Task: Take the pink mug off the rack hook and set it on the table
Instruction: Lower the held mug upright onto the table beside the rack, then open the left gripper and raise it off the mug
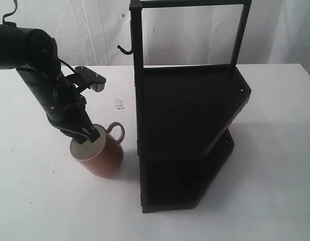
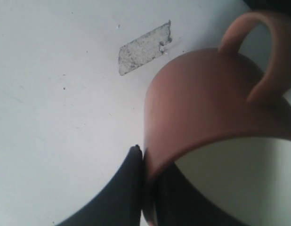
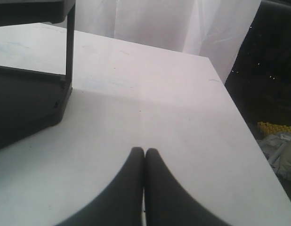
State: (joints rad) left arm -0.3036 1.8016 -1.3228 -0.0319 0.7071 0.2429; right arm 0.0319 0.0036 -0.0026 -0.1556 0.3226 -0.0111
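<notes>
The pink mug [image 1: 101, 154] stands tilted on the white table [image 1: 39, 201], left of the black shelf frame, its handle toward the frame. My left gripper [image 1: 89, 134] is shut on the mug's rim, one finger inside the cream interior and one outside. In the left wrist view the mug [image 2: 206, 99] fills the right part of the frame, with my left gripper [image 2: 148, 162] pinching its wall. The rack hook [image 1: 125, 49] sticks out empty from the frame's upright post. My right gripper [image 3: 145, 151] is shut with nothing in it, over bare table; it does not show in the exterior view.
The tall black shelf frame [image 1: 187, 125] stands mid-table with two shelves. A small grey scuff patch [image 2: 143, 48] marks the table beyond the mug. In the right wrist view the table's edge [image 3: 244, 117] runs close by, with clutter on the floor past it.
</notes>
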